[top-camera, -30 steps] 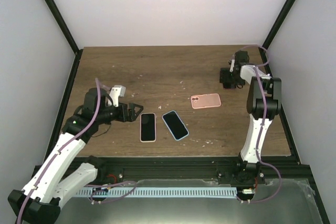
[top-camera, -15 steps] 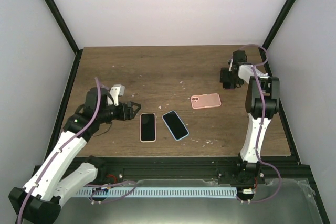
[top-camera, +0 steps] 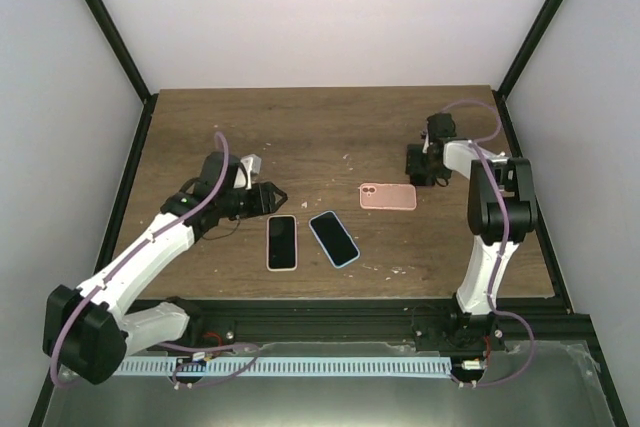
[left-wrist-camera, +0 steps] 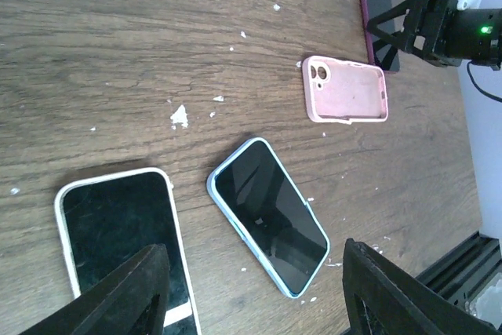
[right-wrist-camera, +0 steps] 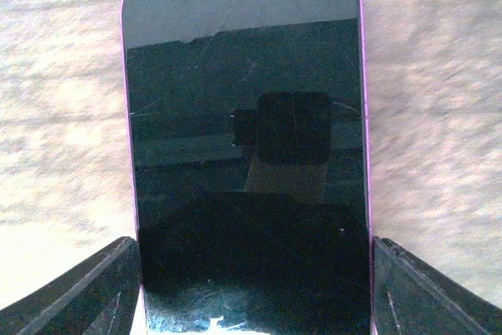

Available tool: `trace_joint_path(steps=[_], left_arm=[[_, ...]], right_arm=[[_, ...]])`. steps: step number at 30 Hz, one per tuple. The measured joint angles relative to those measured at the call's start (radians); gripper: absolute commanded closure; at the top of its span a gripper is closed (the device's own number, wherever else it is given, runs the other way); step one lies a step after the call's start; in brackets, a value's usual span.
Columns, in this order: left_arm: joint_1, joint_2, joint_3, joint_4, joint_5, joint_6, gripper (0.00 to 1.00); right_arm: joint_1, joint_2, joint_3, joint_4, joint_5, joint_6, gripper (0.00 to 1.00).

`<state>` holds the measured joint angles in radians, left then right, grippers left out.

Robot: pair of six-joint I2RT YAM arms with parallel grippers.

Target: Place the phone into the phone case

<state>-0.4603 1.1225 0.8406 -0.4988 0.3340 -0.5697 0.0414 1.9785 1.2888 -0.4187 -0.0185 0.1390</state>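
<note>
Bracketing phone [right-wrist-camera: 247, 154] with right fingers [right-wrist-camera: 423, 288] wide, left fingers [left-wrist-camera: 118, 296] likewise apart; risking off-centre pinching, skating it across bench [top-camera: 300, 127].

I've got the white-and-black left arm reaching forward, held up, black left gripper [top-camera: 270, 199] jaws apart. White-and-black right arm bent leftward, black right gripper [top-camera: 414, 165] pointing down, jaws apart.

I find nothing to read. The dark-screened phone [right-wrist-camera: 247, 154] with the magenta rim shows no word, brand or number. Neither does the back of the pink phone case [left-wrist-camera: 346, 90], nor the white-cased phone [top-camera: 282, 242] and blue-cased phone [top-camera: 333, 238] near the table's [top-camera: 300, 127] front edge.
</note>
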Motion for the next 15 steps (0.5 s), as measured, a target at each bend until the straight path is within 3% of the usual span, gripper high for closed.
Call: trace_joint_path(steps=[15], left_arm=[[-0.029,0.208,-0.013,0.168,0.082,-0.052,0.46]], right_arm=[[0.199,-0.212,-0.284,0.036,-0.027,0.124,0.31]])
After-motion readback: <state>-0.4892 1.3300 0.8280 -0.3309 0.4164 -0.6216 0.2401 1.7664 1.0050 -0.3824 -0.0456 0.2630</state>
